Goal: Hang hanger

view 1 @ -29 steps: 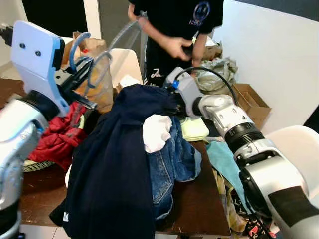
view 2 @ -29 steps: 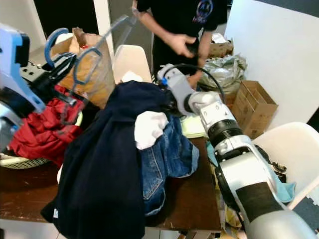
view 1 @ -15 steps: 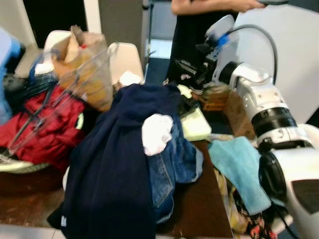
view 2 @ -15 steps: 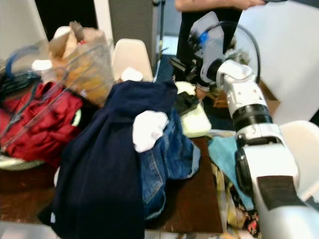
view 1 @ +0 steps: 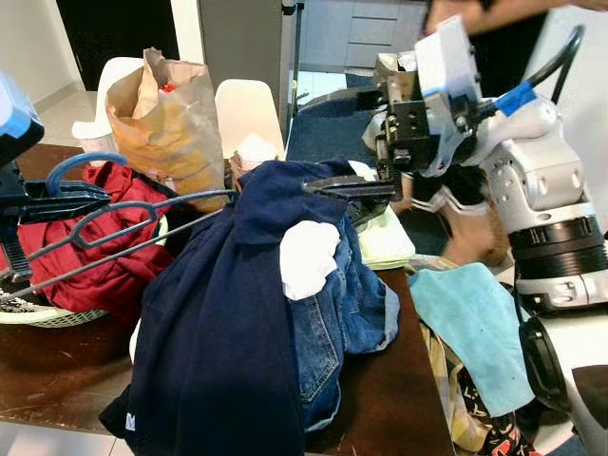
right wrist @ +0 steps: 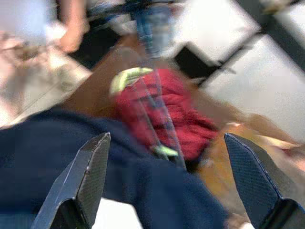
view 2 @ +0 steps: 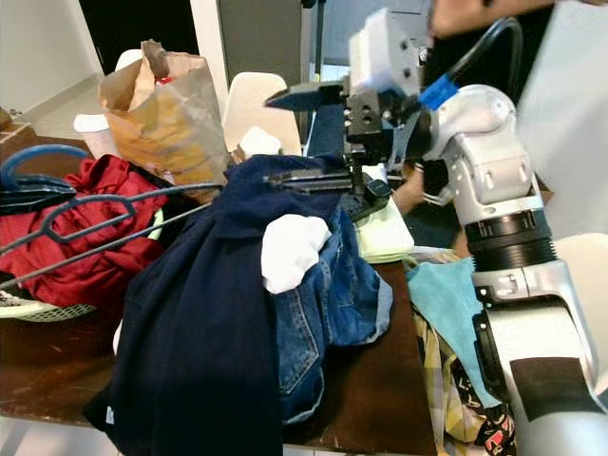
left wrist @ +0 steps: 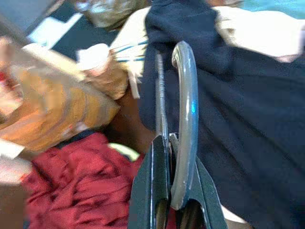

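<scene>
A blue wire hanger point(view 1: 114, 214) lies almost level above the red cloth, its far end touching the collar of the navy garment point(view 1: 218, 313). My left gripper point(left wrist: 170, 143) at the far left is shut on the hanger's hook point(left wrist: 187, 109). My right gripper point(view 1: 334, 141) hovers over the top of the navy garment, wide open and holding nothing, its lower finger just above the collar. In the right wrist view the two fingertips point(right wrist: 86, 181) stand far apart over the navy cloth.
The navy garment, jeans point(view 1: 347, 313) and a white cloth point(view 1: 309, 256) are heaped on the brown table point(view 1: 57, 370). A basket of red clothes point(view 1: 109, 266) and a paper bag point(view 1: 166, 123) stand on the left. A teal cloth point(view 1: 470, 328) hangs at right. A person stands behind my right arm.
My right gripper has left the navy collar, risen and opened wide. My left arm has lowered the hanger from upright to nearly level, its end now at the collar. The camera has shifted.
</scene>
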Controlling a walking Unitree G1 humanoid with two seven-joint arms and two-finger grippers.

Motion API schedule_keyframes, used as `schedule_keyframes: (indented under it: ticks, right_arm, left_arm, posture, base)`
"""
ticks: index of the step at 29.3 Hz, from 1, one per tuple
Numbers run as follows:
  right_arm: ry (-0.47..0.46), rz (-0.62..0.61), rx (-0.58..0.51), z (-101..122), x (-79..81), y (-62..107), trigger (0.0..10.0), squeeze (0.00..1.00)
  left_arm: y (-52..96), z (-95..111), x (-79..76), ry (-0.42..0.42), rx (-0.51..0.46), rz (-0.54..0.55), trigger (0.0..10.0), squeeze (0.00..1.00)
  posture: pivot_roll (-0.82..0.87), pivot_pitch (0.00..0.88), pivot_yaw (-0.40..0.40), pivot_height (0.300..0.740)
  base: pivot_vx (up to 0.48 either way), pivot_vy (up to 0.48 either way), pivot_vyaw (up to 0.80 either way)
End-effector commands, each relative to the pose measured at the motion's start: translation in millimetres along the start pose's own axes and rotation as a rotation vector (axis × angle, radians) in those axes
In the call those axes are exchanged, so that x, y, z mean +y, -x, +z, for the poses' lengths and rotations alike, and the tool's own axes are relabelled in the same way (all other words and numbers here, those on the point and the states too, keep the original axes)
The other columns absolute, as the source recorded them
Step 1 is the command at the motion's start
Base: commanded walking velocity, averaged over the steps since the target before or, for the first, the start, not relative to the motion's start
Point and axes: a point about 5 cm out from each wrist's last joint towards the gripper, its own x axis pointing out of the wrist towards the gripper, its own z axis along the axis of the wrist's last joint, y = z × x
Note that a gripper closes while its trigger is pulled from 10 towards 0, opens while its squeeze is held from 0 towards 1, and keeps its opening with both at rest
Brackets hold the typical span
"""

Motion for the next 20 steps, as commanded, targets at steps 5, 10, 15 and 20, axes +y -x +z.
schedule_keyframes:
  ticks: [5,10,15,20]
  right_arm:
    - [0.046,0.115,0.036,-4,8.5,-27.1,10.0,0.00]
    - [0.066,0.089,0.022,-7,8.8,-41.1,10.0,0.00]
    - [0.063,0.032,-0.028,-5,6.9,-53.2,10.0,0.00]
    - [0.044,-0.039,-0.042,-7,8.7,-84.9,10.0,0.00]
  left_arm:
    - [-7.3,20,-7.3,-0.115,-0.006,-0.117,10.0,0.00]
    - [-6.2,29,-0.2,-0.208,0.019,-0.100,10.0,0.00]
    - [-3.7,35,8.5,-0.281,0.066,-0.022,10.0,0.00]
    - [-6.8,38,7.8,-0.311,0.083,-0.013,10.0,0.00]
  posture:
    - [0.06,0.000,-0.023,0.736]
    - [0.06,0.000,-0.018,0.736]
    - [0.06,0.000,-0.021,0.736]
    - [0.05,0.000,-0.021,0.736]
  base:
    - [0.000,0.000,0.00]
    - [0.000,0.000,0.00]
    - [0.000,0.000,0.00]
    - [0.000,0.000,0.00]
